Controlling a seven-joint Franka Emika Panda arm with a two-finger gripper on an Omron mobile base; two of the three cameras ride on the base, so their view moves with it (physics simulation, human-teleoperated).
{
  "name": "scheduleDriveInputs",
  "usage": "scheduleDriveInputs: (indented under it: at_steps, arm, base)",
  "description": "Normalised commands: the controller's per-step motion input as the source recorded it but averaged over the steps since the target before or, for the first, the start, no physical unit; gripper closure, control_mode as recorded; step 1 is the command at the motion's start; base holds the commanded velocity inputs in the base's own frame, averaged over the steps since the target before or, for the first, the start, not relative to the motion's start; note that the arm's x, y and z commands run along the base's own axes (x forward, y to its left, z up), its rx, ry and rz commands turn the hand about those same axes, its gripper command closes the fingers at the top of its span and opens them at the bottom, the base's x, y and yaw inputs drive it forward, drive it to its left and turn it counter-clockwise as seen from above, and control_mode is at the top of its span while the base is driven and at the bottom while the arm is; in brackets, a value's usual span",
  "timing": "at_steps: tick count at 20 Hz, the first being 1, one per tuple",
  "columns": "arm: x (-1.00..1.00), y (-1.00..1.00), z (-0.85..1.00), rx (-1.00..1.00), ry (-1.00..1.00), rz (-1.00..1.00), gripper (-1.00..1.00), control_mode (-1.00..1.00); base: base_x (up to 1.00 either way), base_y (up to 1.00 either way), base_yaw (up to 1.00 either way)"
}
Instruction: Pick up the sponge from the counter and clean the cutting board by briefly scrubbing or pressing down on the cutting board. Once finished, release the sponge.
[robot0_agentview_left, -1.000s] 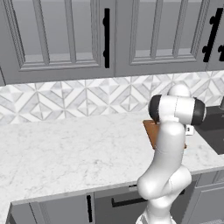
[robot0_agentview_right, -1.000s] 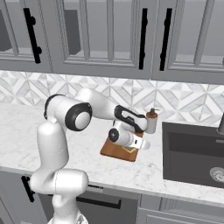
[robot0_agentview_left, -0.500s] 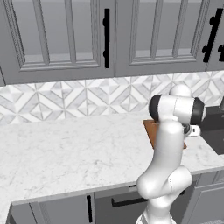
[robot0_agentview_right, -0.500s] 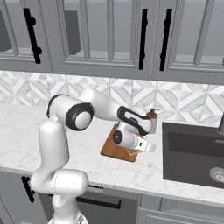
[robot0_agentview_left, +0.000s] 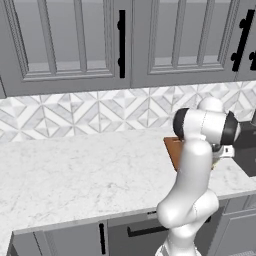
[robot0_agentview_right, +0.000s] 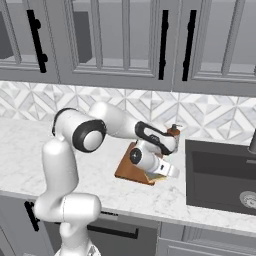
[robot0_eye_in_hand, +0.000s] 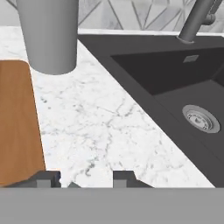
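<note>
The reddish-brown cutting board (robot0_agentview_right: 133, 168) lies flat on the white marble table (robot0_agentview_right: 100, 185), left of the dark sink (robot0_agentview_right: 220, 175). Beside its right edge, the jaws (robot0_agentview_right: 167, 171) hover over bare marble; whether they grip anything cannot be told.

Even, diffuse light is washing over all three views (no single source is showing itself); the white marble surface (robot0_agentview_left: 75, 170) is reading bright without glare; shadows are lying soft and faint under the arm; the sink basin (robot0_eye_in_hand: 183, 83) is staying dark and flat; edges are looking slightly soft and coarse, with no distortion.
</note>
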Motion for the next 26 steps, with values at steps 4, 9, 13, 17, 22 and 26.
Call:
scheduleDriveInputs:
  at_steps: [4,9,13,17,22,26]
  arm:
    - [-1.00,0.46,-0.01,0.15,0.08,-0.04,1.00,-1.00]
    - [-1.00,0.20,-0.10,0.10,0.12,-0.02,1.00,-1.00]
    - [-1.00,-0.16,-0.51,-0.10,0.49,-0.01,1.00,-1.00]
    - [-0.43,-0.07,0.22,0.02,0.14,0.00,1.00,-1.00]
    - [0.33,-0.11,0.87,0.29,-0.35,0.06,1.00,-1.00]
    - [-0.20,-0.40,1.00,0.34,-0.20,0.10,1.00,-1.00]
  base:
    - [0.00,0.00,0.00]
    - [0.00,0.00,0.00]
    - [0.00,0.00,0.00]
    - [0.00,0.00,0.00]
    - [0.00,0.00,0.00]
    - [0.00,0.00,0.00]
